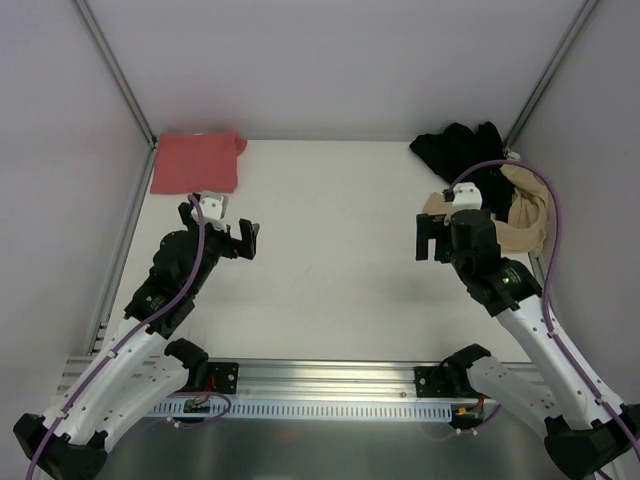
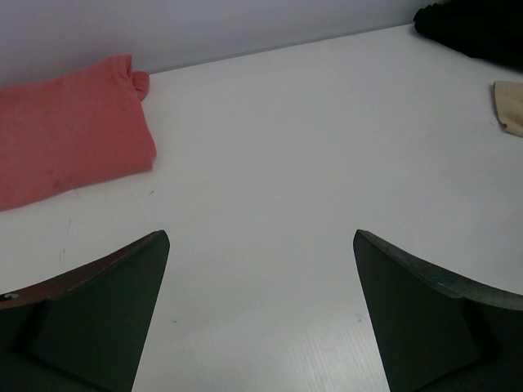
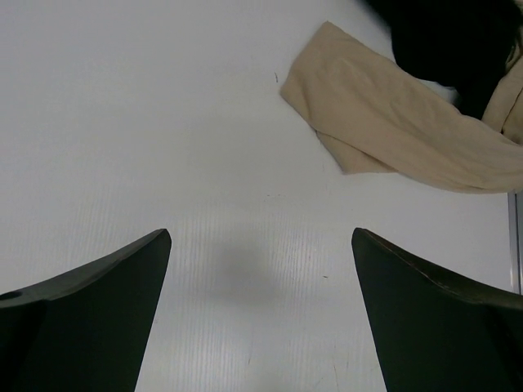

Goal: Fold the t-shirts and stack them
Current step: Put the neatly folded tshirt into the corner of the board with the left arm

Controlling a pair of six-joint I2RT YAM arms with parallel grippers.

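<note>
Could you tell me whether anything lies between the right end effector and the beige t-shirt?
Nothing visible does. Only bare table separates the open right end effector from the beige t-shirt; the black t-shirt lies beyond it, against its far edge.

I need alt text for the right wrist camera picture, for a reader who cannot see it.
The open right gripper hovers over the white table, holding nothing. Ahead to the right lies a crumpled beige t-shirt, with a black t-shirt behind it at the top edge.
</note>
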